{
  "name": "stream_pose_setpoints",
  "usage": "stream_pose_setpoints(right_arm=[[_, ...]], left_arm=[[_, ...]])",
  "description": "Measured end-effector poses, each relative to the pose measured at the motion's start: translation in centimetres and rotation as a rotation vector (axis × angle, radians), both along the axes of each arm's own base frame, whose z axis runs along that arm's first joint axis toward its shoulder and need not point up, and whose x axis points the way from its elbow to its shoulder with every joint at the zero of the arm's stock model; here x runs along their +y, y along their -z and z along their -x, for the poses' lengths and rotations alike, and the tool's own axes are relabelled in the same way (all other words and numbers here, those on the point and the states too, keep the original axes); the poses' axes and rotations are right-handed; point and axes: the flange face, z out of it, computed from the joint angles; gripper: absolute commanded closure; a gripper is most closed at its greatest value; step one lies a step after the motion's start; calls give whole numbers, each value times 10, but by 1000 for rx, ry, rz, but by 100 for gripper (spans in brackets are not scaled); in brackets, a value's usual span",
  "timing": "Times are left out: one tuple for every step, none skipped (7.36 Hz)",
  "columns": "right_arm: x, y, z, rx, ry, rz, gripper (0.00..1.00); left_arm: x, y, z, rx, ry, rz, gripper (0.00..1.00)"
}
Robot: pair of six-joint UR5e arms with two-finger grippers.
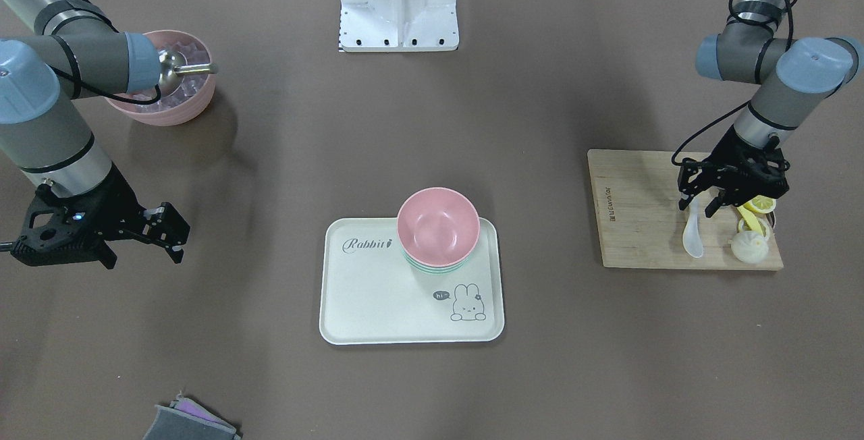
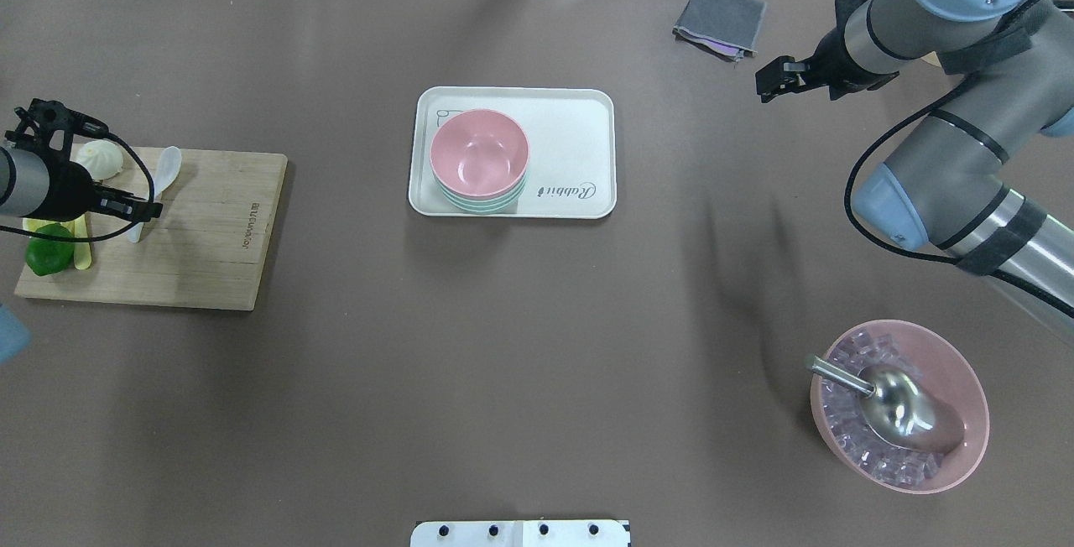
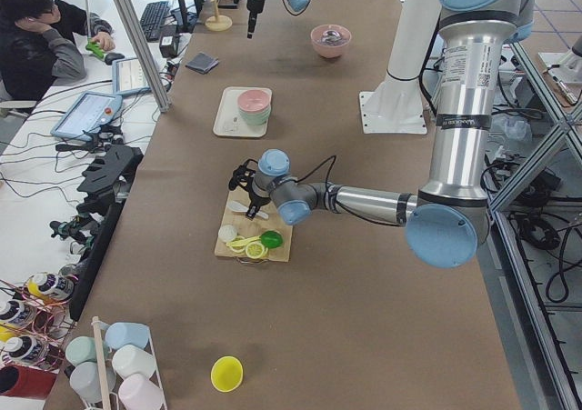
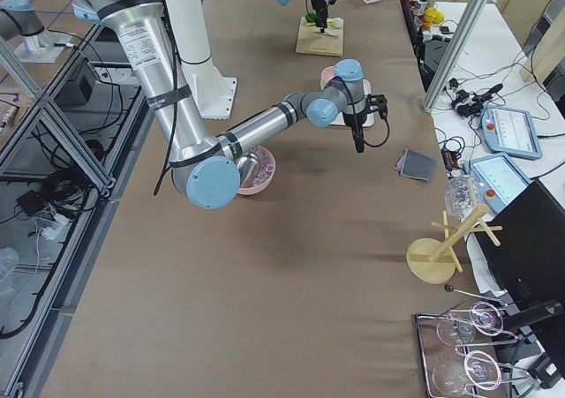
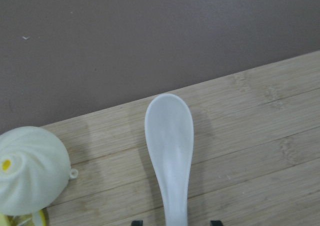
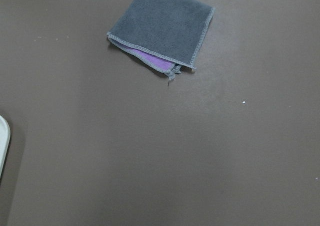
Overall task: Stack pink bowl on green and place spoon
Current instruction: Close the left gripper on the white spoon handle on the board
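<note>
The spoon [image 5: 170, 151] was judged to be light and rigid, a glossy moulded piece that could slip between hard fingers and might chip if dropped. Its material could not be settled from the views. The narrow handle was taken to be the place for a grip, pinched across its width close to where it widens into the scoop, so that the piece would not swing. It lay flat on the wooden board [image 1: 641, 210], so little clearance was expected beneath it, and a low, square approach was thought necessary.

It was seen as a white, faintly translucent soup spoon with a deep oval scoop. It lay at the right of the front-facing view, just beside a pale bun [image 5: 30, 168]. The left hand [image 1: 702, 205] was held over the handle with its jaws parted. In its wrist view two dark fingertips [image 5: 137, 222] were seen at the bottom edge, one on either side of the handle, and contact could not be made out. The right hand [image 1: 177, 236] was seen at the left of the front-facing view, spread and empty, well apart from the task's things. The pink bowl [image 1: 437, 224] was already nested on the green bowl [image 1: 432, 266] on the cream tray [image 1: 378, 291] at the centre of the surface [image 1: 540, 359], so only the spoon was judged left to be placed
</note>
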Motion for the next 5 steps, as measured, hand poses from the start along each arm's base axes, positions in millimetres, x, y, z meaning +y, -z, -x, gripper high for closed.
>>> stream_pose_setpoints(right_arm=[[0,1,0,-1,0,-1,0],[0,1,0,-2,0,-2,0],[0,1,0,-1,0,-2,0],[1,1,0,-1,0,-2,0],[1,1,0,-1,-1,-1,0]], left_arm=[[0,1,0,7,-1,-4,67],[0,1,-1,11,-3,-6,67],[1,1,-1,12,-3,-5,67],[1,0,-1,10,-3,-5,67],[1,-2,-1,7,-2,-4,67]])
